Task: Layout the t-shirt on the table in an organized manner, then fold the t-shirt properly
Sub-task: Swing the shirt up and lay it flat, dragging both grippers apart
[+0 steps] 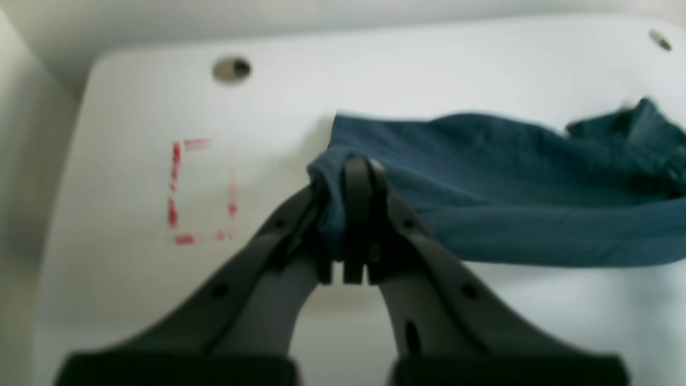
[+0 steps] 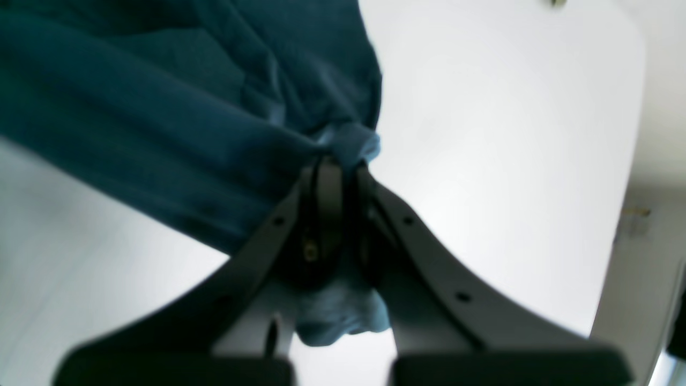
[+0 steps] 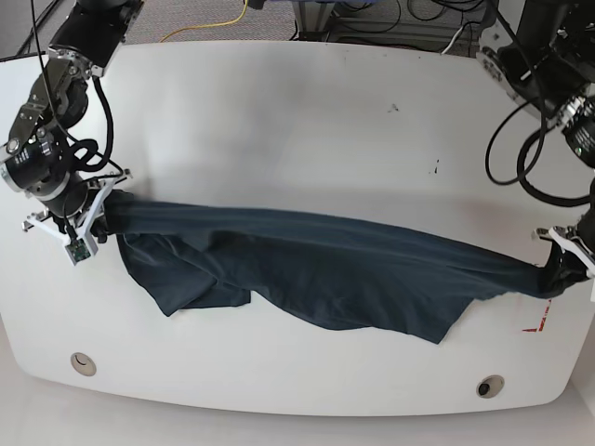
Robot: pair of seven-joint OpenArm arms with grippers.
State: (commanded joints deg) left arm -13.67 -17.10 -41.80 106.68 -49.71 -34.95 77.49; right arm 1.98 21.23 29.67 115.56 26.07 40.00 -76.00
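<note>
left pincer (image 1: 356, 214): clamped on one t-shirt (image 3: 316, 269) end | right pincer (image 2: 335, 198): clamped on the other end | t-shirt: stretched between them across the white surface (image 3: 279, 111), middle sagging onto it

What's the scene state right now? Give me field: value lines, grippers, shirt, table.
left gripper: shut on one end of the t-shirt, beside the red tape mark
right gripper: shut on the opposite end, bunched fabric between the fingers
t-shirt: stretched between both arms across the table, upper edge taut, lower part sagging in wrinkled folds
layout: not flat, no fold made yet
table: glossy white, two grommet holes near the front edge
blur: both wrist views soft
</note>
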